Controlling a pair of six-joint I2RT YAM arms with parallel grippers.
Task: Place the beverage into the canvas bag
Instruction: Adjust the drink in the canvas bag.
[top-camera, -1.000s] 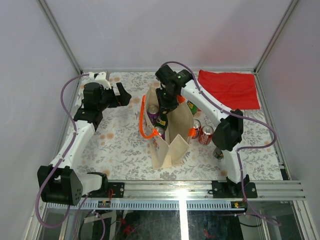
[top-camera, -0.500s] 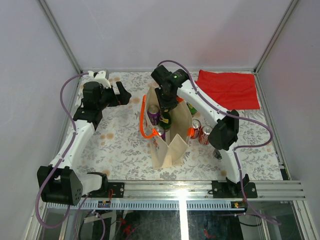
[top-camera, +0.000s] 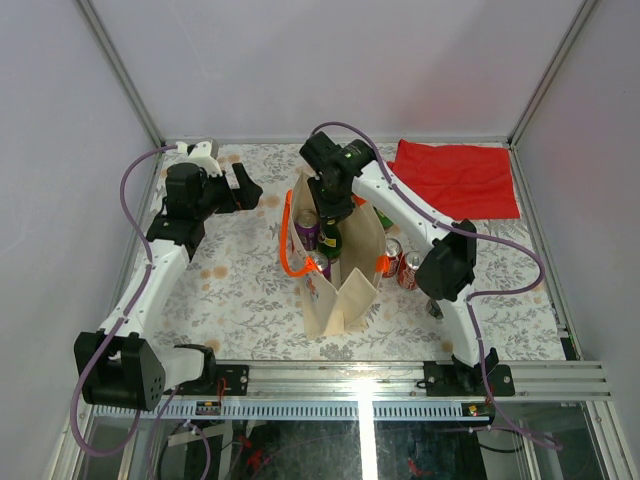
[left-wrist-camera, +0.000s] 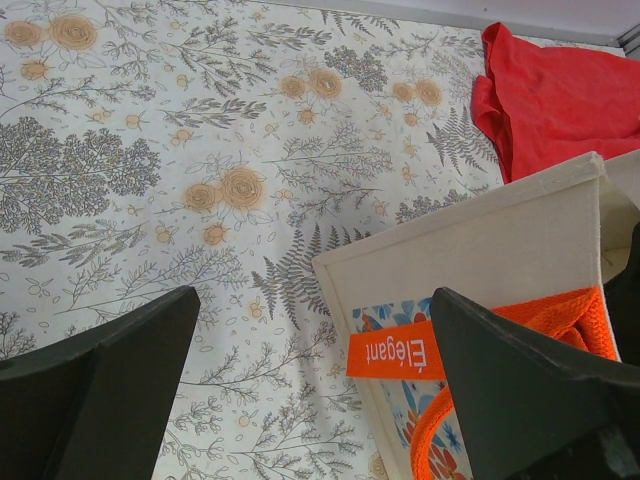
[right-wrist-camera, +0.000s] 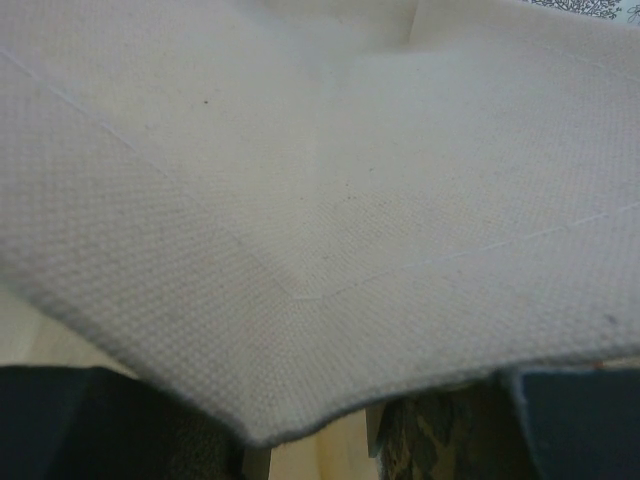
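Hanging over the far end of the canvas bag (top-camera: 345, 290), our right gripper (top-camera: 334, 208) sits directly above a green bottle (top-camera: 329, 239) standing inside the bag beside a purple can (top-camera: 307, 228). We cannot tell whether its jaws grip the bottle. Our left gripper (top-camera: 246, 187), spread wide and holding nothing, hovers left of the bag. Red cans (top-camera: 410, 270) stand just right of the bag, and a red cloth (top-camera: 460, 178) lies beyond it.

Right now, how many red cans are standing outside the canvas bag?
2. One red can stands just right of the canvas bag; the second red can is beside it, partly hidden by the right arm. More may be hidden behind the bag.
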